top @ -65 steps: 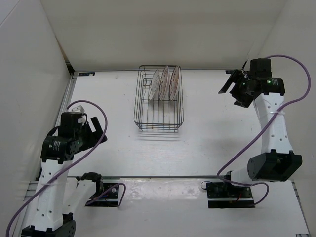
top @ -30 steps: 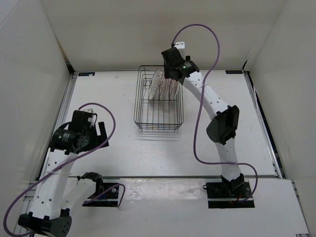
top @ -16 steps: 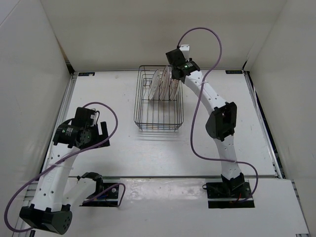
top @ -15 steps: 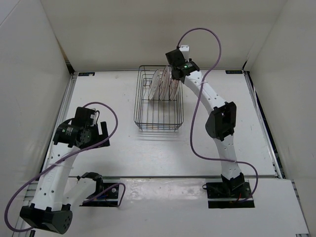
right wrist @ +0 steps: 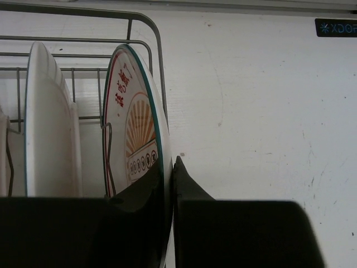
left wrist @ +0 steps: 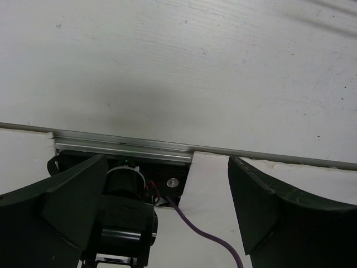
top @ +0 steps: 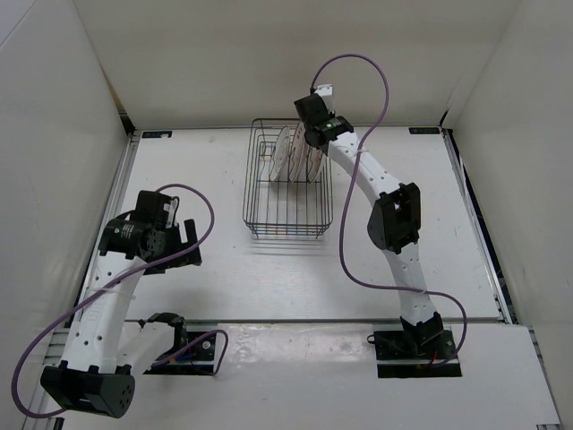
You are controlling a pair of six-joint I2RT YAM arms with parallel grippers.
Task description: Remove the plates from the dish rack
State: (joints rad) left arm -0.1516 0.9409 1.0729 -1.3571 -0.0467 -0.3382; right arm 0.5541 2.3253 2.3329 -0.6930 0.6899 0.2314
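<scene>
Right wrist: R gripper clamps plate rim (red characters on it); "XDOF" label.

rack: far centre of table
plates: upright in rack's far end
right gripper: astride rim of rightmost plate, seemingly touching

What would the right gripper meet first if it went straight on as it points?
The rightmost plate: its rim sits between the right gripper's fingers, so it would slide deeper onto that plate, then probably reach the dish rack.
</scene>
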